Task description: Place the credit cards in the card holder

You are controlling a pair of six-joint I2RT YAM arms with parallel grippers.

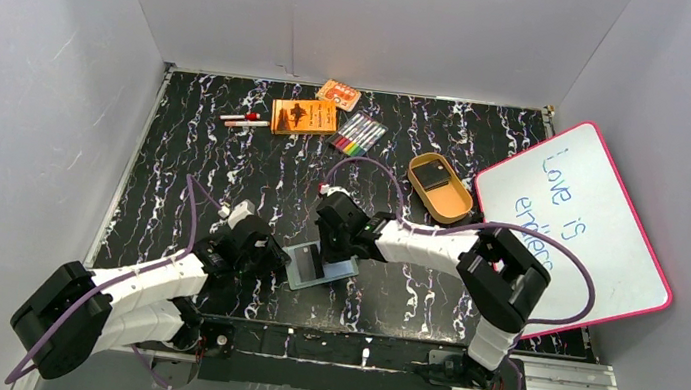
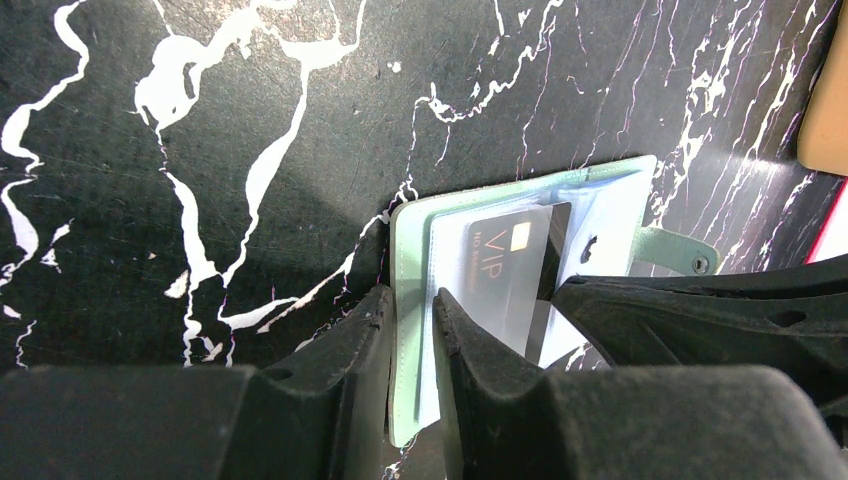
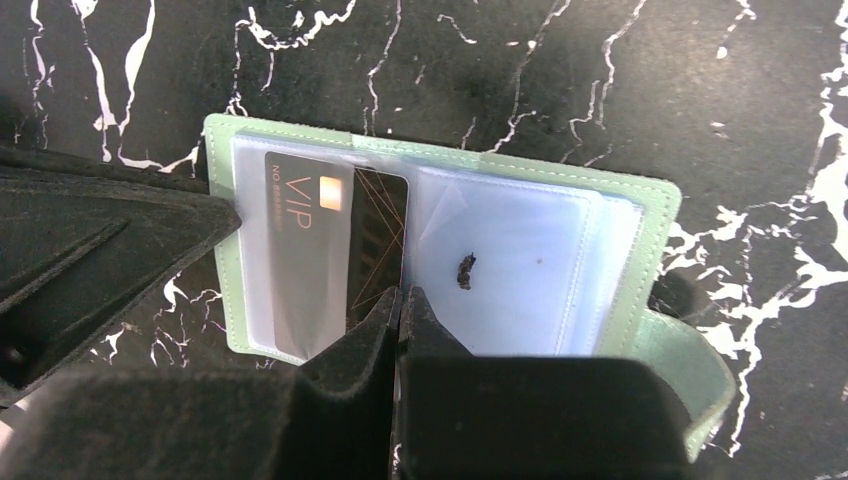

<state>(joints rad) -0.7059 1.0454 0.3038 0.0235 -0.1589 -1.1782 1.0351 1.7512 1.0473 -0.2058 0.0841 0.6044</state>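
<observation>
Card holder [image 1: 316,274]: sage-green, open flat on counter [image 1: 224,169], well apart from tan oval tray [image 1: 455,210], down-left of it in top view. Pale clear sleeves face up, snap tab out at one side. Credit card [image 3: 320,240]: dark, "VIP" lettering, gold chip, partly inside sleeve farther from tab, one long edge exposed. Second dark card [image 1: 436,175]: flat inside tray.

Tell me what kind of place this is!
Probably a robot test booth, not a home. A left arm and right arm are bolted at the edge of a marbled table, plain grey walls box it in, and odd props like a whiteboard and markers lie about.
</observation>
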